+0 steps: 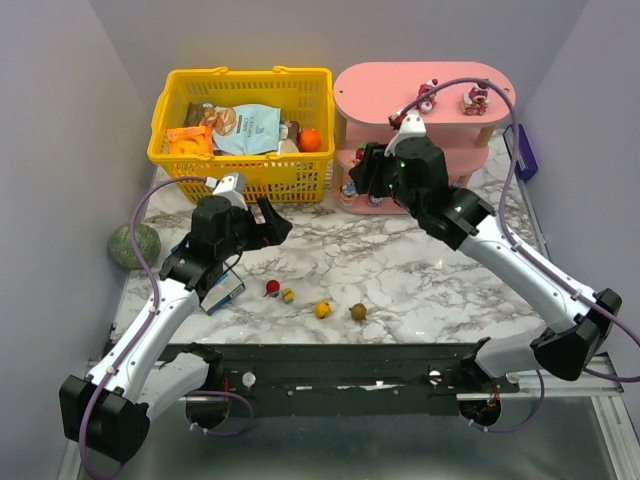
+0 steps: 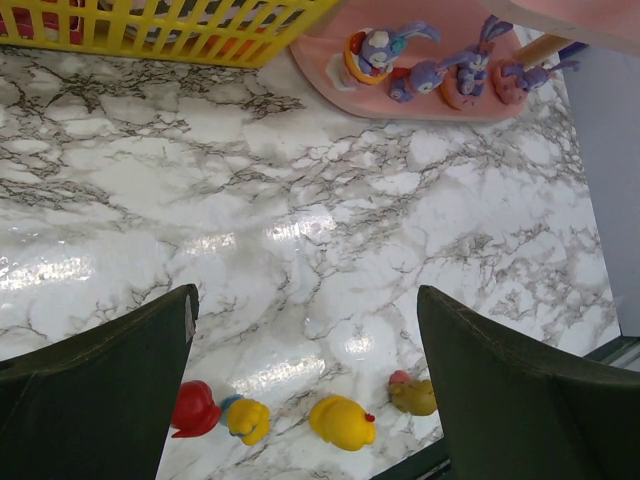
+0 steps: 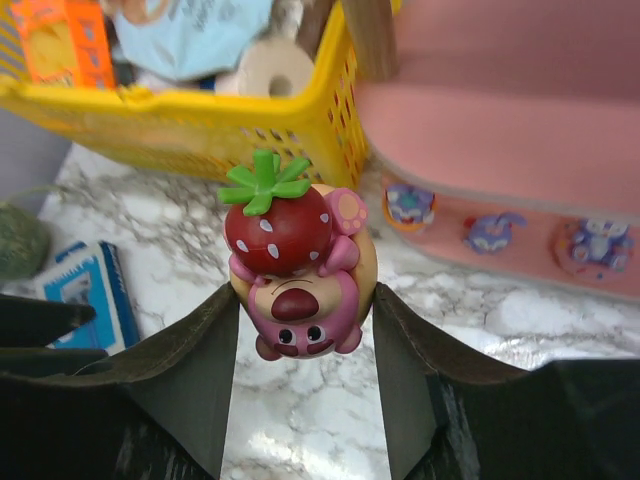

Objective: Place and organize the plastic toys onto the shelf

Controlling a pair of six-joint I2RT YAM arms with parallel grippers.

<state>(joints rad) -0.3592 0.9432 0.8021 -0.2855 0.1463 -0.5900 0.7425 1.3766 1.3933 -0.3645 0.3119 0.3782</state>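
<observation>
Held a bear toy (image 3: 295,275) in the right gripper (image 3: 305,300), jaws half-closed and pressed on its two flanks. Found its long axis running along the fingers, straight out from the wrist. Noted eyes and snout nearest the wrist, the red strawberry beyond them, and the green leaves at the far tip. Found that tip aimed at the spot where the basket (image 3: 200,110) meets the shelf (image 3: 480,150). Had the toy clear of the table (image 1: 420,270), just in front of the shelf's left end and touching no board. Judged it roughly level with the middle board from the top view, though the gripper itself hid the toy there.

Saw the left gripper (image 1: 268,222) spread wide and holding nothing, well in front of the shelf and off to its left, near the basket's front wall.

Saw four round toys lying on the table farther from the shelf than either gripper, in a loose row roughly parallel to the shelf's front. Made out, from the shelf's left toward its right, red (image 2: 195,410), yellow-and-blue (image 2: 247,418), yellow (image 2: 342,420) and olive (image 2: 412,394), the first two just beside each other. Found them just under and beyond the left fingers in the left wrist view.

Counted two strawberry toys (image 1: 427,97) upright on the shelf's top board, toward its right end. Counted four bunnies (image 2: 425,78) upright in a row along the bottom board.
</observation>
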